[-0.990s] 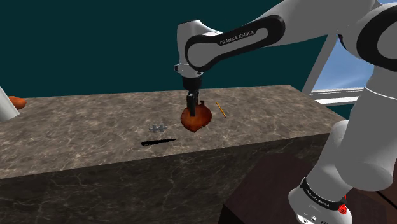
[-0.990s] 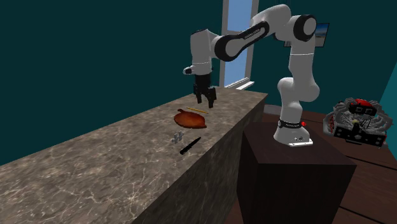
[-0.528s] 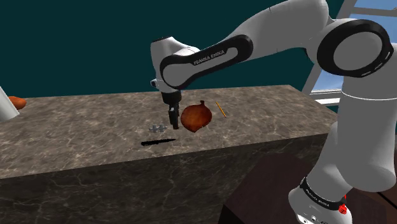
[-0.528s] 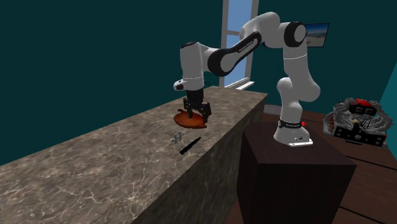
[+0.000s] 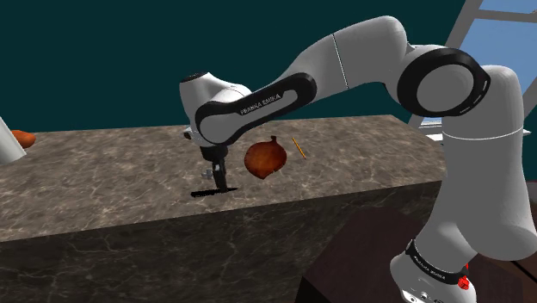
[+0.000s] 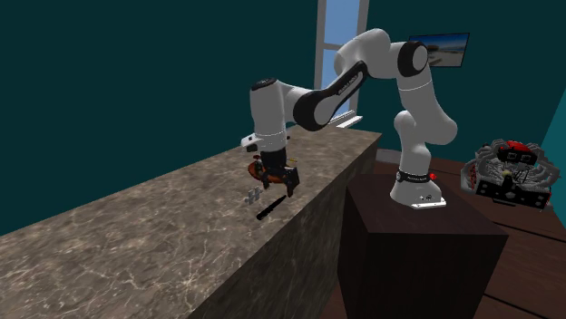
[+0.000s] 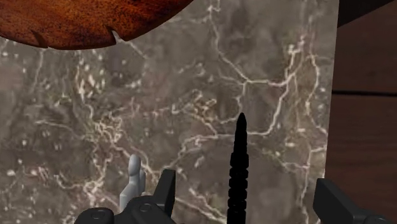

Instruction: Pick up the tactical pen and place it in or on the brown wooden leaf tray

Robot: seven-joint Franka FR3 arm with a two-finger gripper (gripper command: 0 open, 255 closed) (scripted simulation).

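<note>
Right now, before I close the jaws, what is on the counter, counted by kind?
Black pen: 1
Brown leaf tray: 1
Small grey object: 1
Thin orange stick: 1
Orange object at the shoulder view's far left: 1
White object cut off by that view's left edge: 1
Total: 6

A dark veined marble counter (image 5: 103, 172) ran along a teal wall (image 5: 86, 60). On it lay 1 thin orange stick (image 5: 299, 147), a small pale grey piece (image 7: 133, 181) and, at the shoulder view's far left, an orange object (image 5: 21, 138). A window (image 6: 334, 54) stood beyond the counter's end.
</note>
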